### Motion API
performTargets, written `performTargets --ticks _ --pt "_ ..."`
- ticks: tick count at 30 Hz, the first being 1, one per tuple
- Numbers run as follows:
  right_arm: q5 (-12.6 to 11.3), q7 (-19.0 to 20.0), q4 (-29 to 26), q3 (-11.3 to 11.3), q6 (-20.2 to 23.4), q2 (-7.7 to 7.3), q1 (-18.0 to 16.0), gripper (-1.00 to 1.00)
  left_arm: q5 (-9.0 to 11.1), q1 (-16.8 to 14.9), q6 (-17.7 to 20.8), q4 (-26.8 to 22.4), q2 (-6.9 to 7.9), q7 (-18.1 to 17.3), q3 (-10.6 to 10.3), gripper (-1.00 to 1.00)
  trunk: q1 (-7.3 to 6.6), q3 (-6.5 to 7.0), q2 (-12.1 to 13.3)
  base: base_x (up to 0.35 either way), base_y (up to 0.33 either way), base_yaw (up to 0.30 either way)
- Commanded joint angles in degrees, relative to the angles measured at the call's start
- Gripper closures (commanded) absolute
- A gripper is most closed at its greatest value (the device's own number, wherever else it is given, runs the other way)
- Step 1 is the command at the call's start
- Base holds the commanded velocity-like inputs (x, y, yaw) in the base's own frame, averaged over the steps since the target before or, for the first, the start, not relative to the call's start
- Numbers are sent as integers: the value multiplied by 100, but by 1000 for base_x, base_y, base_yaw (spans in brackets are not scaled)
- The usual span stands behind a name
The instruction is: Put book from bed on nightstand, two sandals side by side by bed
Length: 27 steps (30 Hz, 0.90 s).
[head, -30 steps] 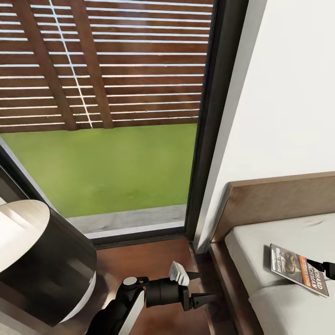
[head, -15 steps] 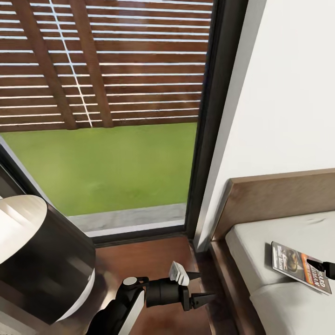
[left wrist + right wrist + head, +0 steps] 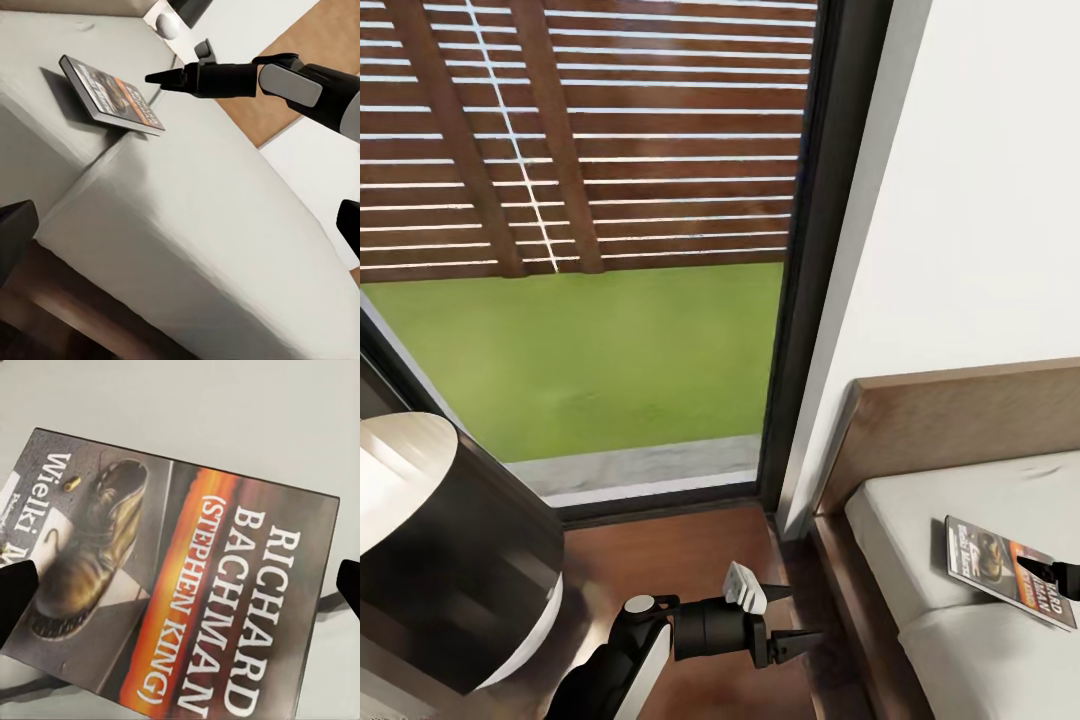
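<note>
Now book [image 3: 180, 585] flat on bed [image 3: 225, 225], just under right tool [image 3: 180, 581], jaws wide, holding nothing.

The book [image 3: 111, 94] lies flat on the pale-grey mattress of the bed [image 3: 202, 225], cover up, toward eleven o'clock. The right gripper [image 3: 154, 77] reaches in from two o'clock, its dark pointed tip just beside the book's near corner; whether it touches cannot be told. The dark-brown bed frame [image 3: 67, 315] runs along seven o'clock.
</note>
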Motion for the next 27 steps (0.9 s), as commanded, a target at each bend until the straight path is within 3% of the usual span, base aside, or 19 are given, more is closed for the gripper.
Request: performTargets --ticks 1,7,13,27 --pt "35 62 -6 -24 34 3 -6 -100 46 -3 55 0 1 -4 -4 -100 -1 -4 -2 0 0 0" --pt "35 143 -6 -24 34 3 -6 -100 48 -3 52 1 1 -4 -4 -100 -1 -4 -2 0 0 0" --pt "35 145 -6 -24 34 3 -6 -100 46 -3 51 1 1 -4 -4 -100 131 -112 -243 0 0 0" --pt "35 151 -6 -24 34 3 -6 -100 48 -3 50 4 1 -4 -4 -100 131 -112 -243 0 0 0"
